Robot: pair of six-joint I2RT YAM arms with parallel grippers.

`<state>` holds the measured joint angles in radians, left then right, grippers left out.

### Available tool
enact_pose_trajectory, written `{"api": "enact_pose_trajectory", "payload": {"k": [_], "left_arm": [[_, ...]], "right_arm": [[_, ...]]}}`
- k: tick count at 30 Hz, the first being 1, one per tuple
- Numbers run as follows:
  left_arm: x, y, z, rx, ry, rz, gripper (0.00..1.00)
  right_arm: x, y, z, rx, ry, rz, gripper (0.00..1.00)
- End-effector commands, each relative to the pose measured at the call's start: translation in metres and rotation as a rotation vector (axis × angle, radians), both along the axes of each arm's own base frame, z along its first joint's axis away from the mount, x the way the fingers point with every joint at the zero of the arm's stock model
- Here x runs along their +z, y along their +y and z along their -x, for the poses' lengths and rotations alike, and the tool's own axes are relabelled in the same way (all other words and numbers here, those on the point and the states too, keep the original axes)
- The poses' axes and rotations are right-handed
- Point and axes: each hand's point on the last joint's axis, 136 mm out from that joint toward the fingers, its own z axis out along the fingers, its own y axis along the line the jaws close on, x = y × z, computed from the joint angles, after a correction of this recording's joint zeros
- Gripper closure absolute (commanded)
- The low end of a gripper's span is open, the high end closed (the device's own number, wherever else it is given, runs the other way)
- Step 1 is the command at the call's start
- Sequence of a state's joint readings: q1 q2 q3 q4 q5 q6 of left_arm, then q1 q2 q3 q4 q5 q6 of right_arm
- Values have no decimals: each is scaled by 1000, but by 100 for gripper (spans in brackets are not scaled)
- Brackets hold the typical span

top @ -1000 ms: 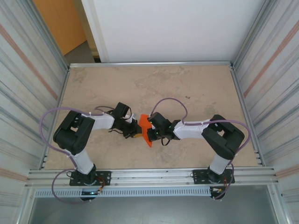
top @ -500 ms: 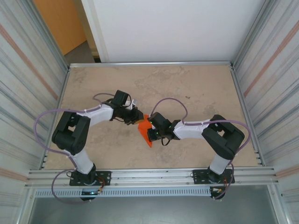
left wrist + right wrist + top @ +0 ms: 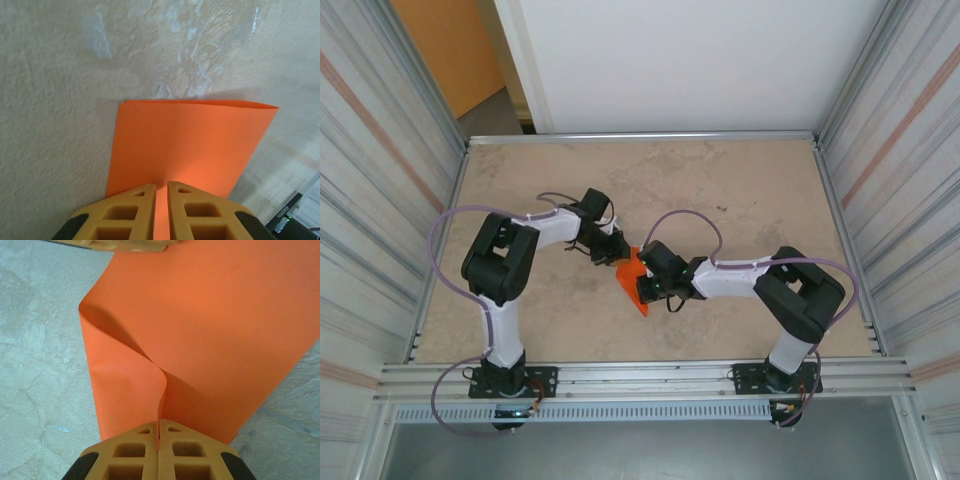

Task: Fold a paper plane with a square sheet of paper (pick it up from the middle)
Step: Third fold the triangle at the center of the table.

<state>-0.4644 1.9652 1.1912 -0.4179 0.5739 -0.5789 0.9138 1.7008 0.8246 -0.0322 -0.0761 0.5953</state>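
Note:
The square sheet of paper (image 3: 632, 280) is bright orange and sits mid-table between both arms, partly raised. My right gripper (image 3: 644, 281) is shut on its edge; in the right wrist view the sheet (image 3: 225, 315) curls into a soft fold running down into the gripper (image 3: 159, 427). My left gripper (image 3: 618, 253) is at the sheet's far left corner. In the left wrist view the gripper (image 3: 161, 192) hovers over the flat orange face (image 3: 190, 145) with a narrow slit between its jaws, gripping nothing. Its fingers (image 3: 130, 244) peek in at the top of the right wrist view.
The beige stone-patterned tabletop (image 3: 740, 190) is bounded by a metal rim and corrugated side walls (image 3: 380, 170). A dull orange-brown wall panel (image 3: 445, 50) stands beyond the back left corner.
My left gripper has pulled off the sheet's near left side, swung away from me, and come back to its far corner. The right gripper has kept its hold and barely moved.

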Motion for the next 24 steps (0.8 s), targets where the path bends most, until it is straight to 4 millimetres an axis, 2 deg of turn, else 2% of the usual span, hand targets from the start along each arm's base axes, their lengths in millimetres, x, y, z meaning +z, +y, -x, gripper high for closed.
{"api": "enact_pose_trajectory", "payload": {"k": [1,10,16,24], "left_arm": [[-17,11,12,-40,47,-84,85],[-34,17,21,-65,83,-142,87],[-36,17,22,-71,87,-151,88],[-33,15,21,-69,81,-143,88]], "right_arm": [[4,-10,0,-32,7,12,100],[6,-14,-3,-52,-9,18,100],[7,-13,-4,-48,-18,13,100],[-1,-12,-3,-40,6,26,100]]}}
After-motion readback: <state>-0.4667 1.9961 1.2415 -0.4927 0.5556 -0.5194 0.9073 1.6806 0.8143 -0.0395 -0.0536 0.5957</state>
